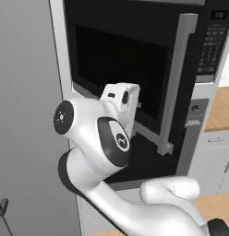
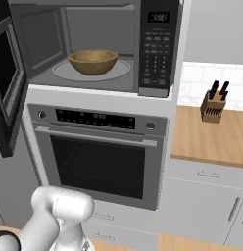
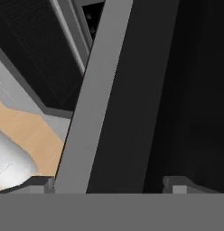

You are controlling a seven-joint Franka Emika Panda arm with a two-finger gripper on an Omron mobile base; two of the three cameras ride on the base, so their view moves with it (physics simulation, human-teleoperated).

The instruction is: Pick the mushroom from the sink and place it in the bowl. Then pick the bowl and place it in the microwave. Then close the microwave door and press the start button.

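The bowl [image 2: 93, 61] already sits on the round tray inside the microwave [image 2: 155, 49]; whether the mushroom lies in it cannot be told, since the rim hides its inside. So the step in hand looks like closing the microwave door [image 1: 135, 78], which stands swung well out to the left, its grey frame edge toward the base. The gripper [image 3: 109, 182] is close against that frame edge, its fingertips [image 3: 179, 184] set wide apart and nothing between them. Next, I judge, the hand must press on the outer face of the door and sweep it round until it shuts — then reach for the keypad [image 2: 155, 54] at the right, where the start button sits.
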